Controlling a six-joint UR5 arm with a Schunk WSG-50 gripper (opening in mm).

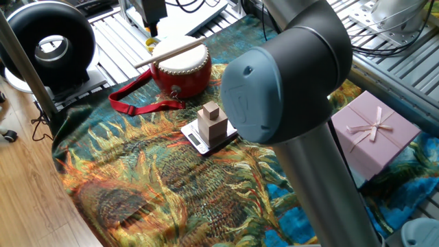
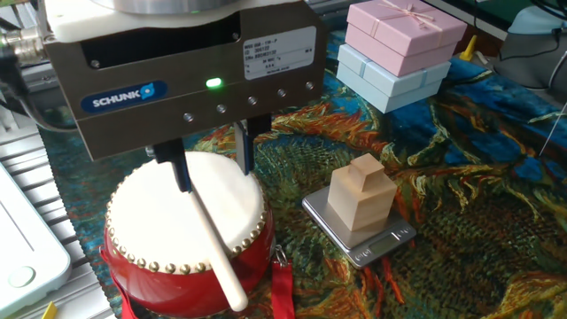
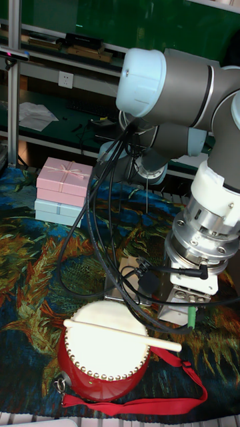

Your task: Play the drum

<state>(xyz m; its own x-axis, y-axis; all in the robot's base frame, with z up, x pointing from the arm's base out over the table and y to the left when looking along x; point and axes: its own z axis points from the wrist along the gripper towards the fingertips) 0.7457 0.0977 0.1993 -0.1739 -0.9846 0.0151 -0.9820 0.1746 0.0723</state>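
The drum point(image 1: 182, 70) point(image 2: 182, 239) point(image 3: 102, 355) stands upright at the back of the painted cloth, with a red body and a cream head. A pale wooden stick point(image 1: 171, 51) point(image 2: 211, 248) point(image 3: 123, 333) lies loose across the head. My gripper point(image 2: 211, 161) point(image 1: 151, 27) hangs well above and beside the drum, open. Its two dark fingers point(image 2: 245, 146) stand apart well above the stick and do not press it. In the tall fixed view the fingertips are hidden behind the gripper body.
The drum's red strap point(image 1: 137, 96) trails on the cloth. A wooden block on a small scale point(image 1: 212, 125) point(image 2: 363, 202) stands close by. Stacked pink and blue gift boxes point(image 2: 399, 40) and a black round fan point(image 1: 48, 41) stand further off.
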